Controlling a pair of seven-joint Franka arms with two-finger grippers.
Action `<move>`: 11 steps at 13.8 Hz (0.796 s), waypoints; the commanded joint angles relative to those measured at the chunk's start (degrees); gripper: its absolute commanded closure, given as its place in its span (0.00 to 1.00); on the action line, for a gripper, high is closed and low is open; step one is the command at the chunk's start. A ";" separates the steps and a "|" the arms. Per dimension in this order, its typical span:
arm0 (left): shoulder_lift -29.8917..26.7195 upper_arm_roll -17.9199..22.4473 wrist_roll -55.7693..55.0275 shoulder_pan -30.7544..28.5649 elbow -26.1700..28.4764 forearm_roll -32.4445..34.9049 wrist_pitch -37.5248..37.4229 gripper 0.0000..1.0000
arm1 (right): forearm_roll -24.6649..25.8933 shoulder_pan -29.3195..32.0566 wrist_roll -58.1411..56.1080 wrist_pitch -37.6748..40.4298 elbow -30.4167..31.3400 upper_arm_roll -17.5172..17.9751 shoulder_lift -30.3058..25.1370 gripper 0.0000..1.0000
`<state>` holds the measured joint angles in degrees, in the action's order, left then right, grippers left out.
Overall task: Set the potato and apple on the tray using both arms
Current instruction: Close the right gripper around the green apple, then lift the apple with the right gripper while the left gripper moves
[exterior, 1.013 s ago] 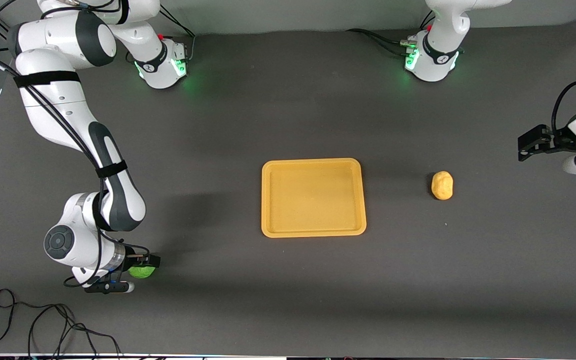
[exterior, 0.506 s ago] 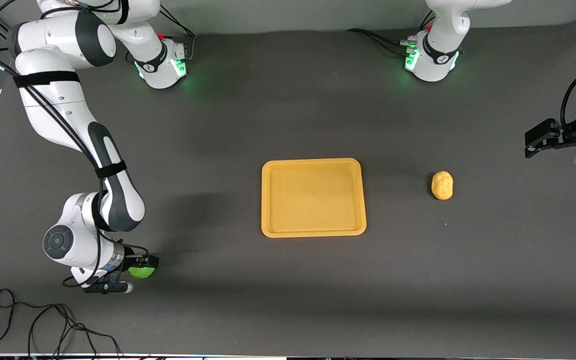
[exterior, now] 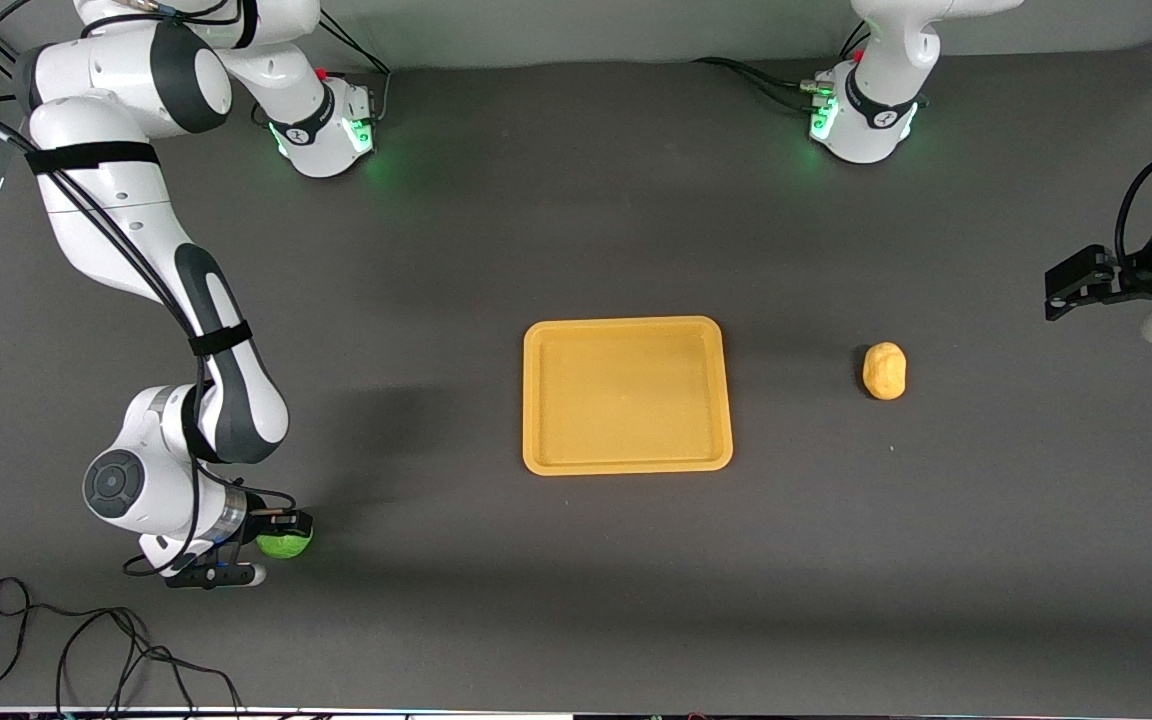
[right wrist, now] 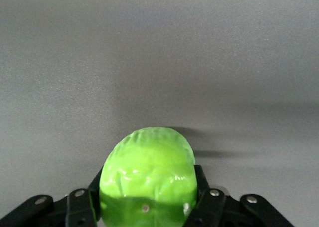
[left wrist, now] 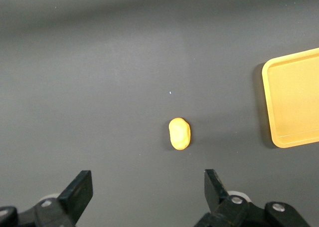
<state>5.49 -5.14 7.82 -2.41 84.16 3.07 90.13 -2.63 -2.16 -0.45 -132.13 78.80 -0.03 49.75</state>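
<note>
The green apple [exterior: 284, 545] is near the right arm's end of the table, nearer the front camera than the tray. My right gripper [exterior: 279, 534] is shut on the apple, with a finger on each side of the apple [right wrist: 147, 174] in the right wrist view, low at the table surface. The yellow-tan potato [exterior: 884, 370] lies on the table beside the yellow-orange tray [exterior: 626, 395], toward the left arm's end. My left gripper [exterior: 1074, 285] is open and empty, up in the air over the table's end. The left wrist view shows the potato [left wrist: 179, 133] and the tray's corner [left wrist: 294, 102] ahead of the open gripper [left wrist: 148, 179].
Both green-lit bases [exterior: 326, 125] stand along the table's edge farthest from the front camera. A black cable [exterior: 86, 650] loops on the table near the right arm's wrist. The tray holds nothing.
My left gripper has barely moved. My right gripper has just closed on the apple and has barely shifted.
</note>
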 commanded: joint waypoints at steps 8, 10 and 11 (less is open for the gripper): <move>2.94 0.31 -1.50 0.13 -3.83 -0.35 -1.36 0.00 | -0.53 -0.66 -1.57 21.16 0.66 -0.32 -17.99 0.69; 2.95 0.57 -0.27 -0.92 -2.70 -0.26 -0.14 0.00 | -0.62 -0.66 -1.14 30.22 0.75 -0.24 -24.49 0.69; 3.04 0.57 -1.22 -1.10 -1.56 -0.61 1.87 0.00 | -0.54 -0.74 -1.13 33.65 0.92 -0.32 -27.57 0.69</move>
<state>7.62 -4.68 6.81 -2.83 82.92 3.04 90.57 -2.63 -2.64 -0.50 -103.53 76.75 -0.08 28.96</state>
